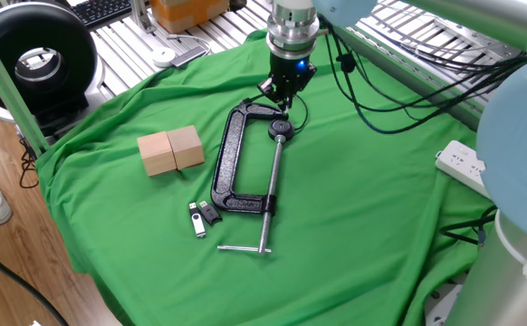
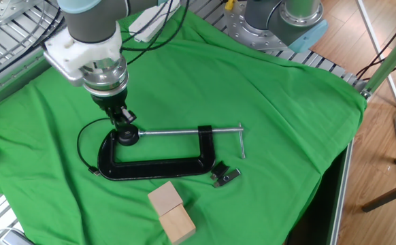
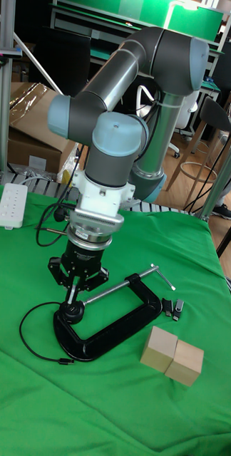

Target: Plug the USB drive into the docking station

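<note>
The USB drive (image 1: pixel 197 220) (image 2: pixel 229 177) (image 3: pixel 178 288) is a small silver and black stick. It lies on the green cloth near the handle end of a black C-clamp (image 1: pixel 221 167) (image 2: pixel 157 169) (image 3: pixel 108 331), beside a small black piece (image 1: pixel 209 214). My gripper (image 1: pixel 283 101) (image 2: pixel 122 121) (image 3: pixel 74 283) hangs at the clamp's other end, just above the round black docking station and far from the drive. Its fingers meet in a point and look shut, with nothing visible between them. The docking station shows in every view.
Two pale wooden blocks (image 1: pixel 171 149) (image 2: pixel 172 211) (image 3: pixel 171 356) sit side by side near the drive. A thin black cable (image 2: pixel 81 139) (image 3: pixel 26 317) loops on the cloth by the clamp's frame. A white power strip (image 1: pixel 463 165) (image 3: pixel 10 205) lies at the cloth's edge.
</note>
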`<act>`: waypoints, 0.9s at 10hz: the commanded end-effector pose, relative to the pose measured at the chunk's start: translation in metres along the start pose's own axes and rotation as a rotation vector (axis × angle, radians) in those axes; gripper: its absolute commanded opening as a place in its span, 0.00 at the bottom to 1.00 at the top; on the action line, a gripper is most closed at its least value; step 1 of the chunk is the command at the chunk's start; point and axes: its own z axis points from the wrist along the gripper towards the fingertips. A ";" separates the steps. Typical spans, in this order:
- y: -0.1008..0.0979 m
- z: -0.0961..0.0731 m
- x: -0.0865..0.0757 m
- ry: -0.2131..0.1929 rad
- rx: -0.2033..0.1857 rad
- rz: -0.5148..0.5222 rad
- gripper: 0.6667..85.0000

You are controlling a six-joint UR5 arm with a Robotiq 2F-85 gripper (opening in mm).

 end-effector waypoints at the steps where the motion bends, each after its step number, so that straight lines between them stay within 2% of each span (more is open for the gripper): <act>1: 0.020 -0.004 0.000 0.000 -0.069 -0.277 0.01; 2: 0.019 -0.004 -0.004 -0.019 -0.063 -0.395 0.01; 3: 0.014 -0.004 -0.019 -0.072 -0.025 -0.558 0.01; 4: 0.011 -0.004 -0.026 -0.097 -0.002 -0.647 0.01; 6: 0.008 -0.005 -0.027 -0.098 0.018 -0.769 0.01; 7: 0.018 -0.005 -0.025 -0.106 -0.020 -0.822 0.01; 9: 0.045 -0.008 -0.027 -0.162 -0.111 -0.921 0.01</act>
